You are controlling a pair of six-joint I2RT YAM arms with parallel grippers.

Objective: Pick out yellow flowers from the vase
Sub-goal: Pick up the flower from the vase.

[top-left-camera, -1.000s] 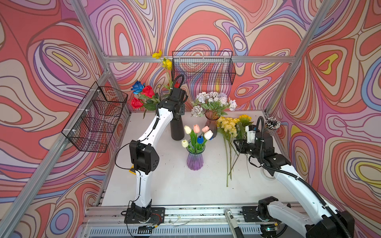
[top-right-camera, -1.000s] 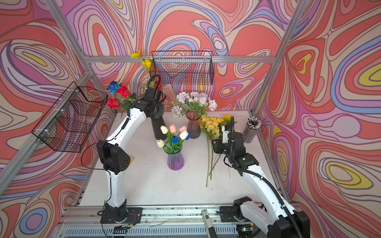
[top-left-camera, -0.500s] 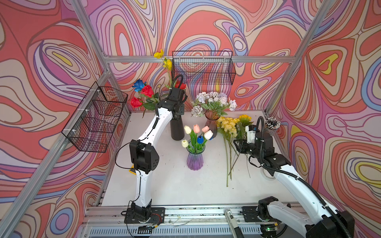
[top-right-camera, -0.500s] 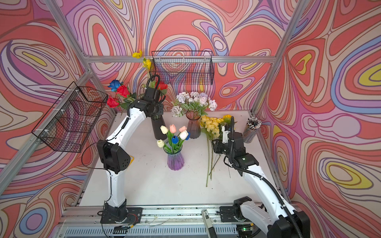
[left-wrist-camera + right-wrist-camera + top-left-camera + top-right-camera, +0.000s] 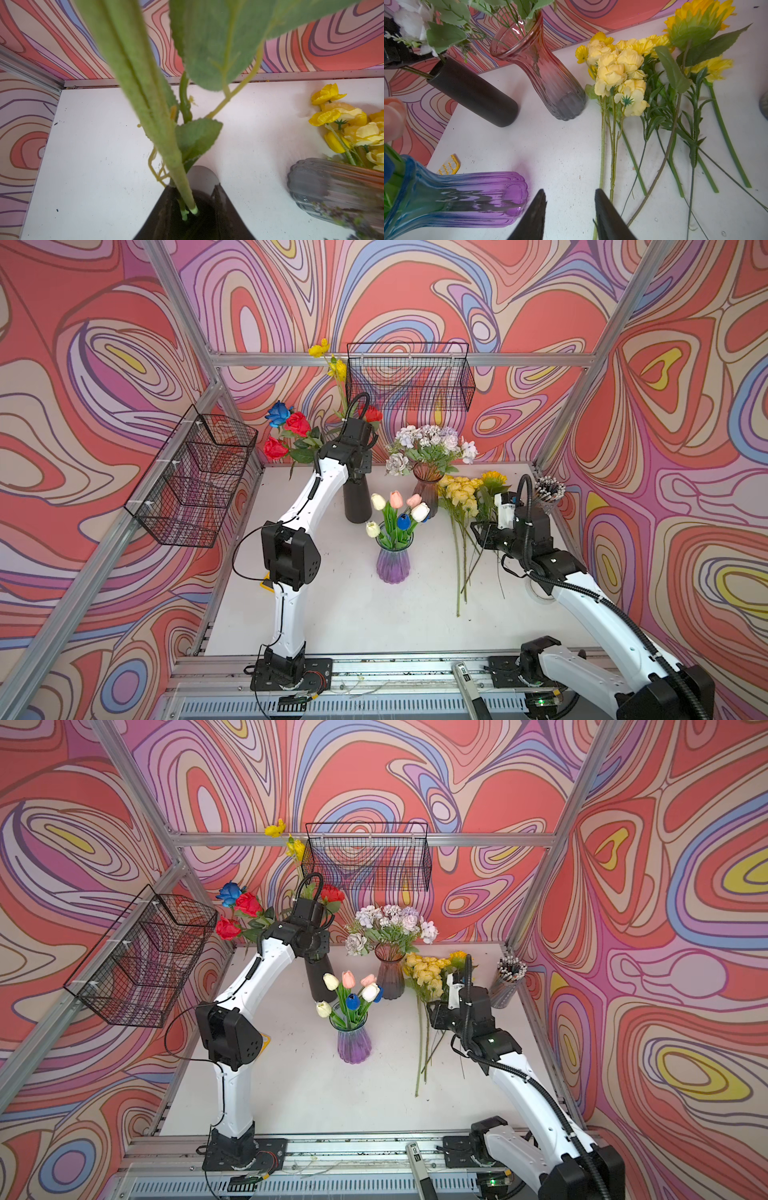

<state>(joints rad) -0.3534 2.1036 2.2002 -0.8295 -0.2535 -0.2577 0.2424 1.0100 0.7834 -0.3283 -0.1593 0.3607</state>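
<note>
— Where are the yellow flowers (image 5: 428,971)?
— One bunch lies on the counter (image 5: 291,1094), right of the reddish vase (image 5: 389,977) and beside the right pincer (image 5: 433,1009).
— Any others?
— Yes, yellow blossoms (image 5: 275,830) on a long stem stand high above the left arm (image 5: 249,982), over the black vase (image 5: 318,986).

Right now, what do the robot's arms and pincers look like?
Both the left arm and right arm have glossy white shells with boxy black joints and black bases. Thin black cables loop beside them; a ribbed black hose runs along the right one. The right gripper has two tapering black fingers.
</note>
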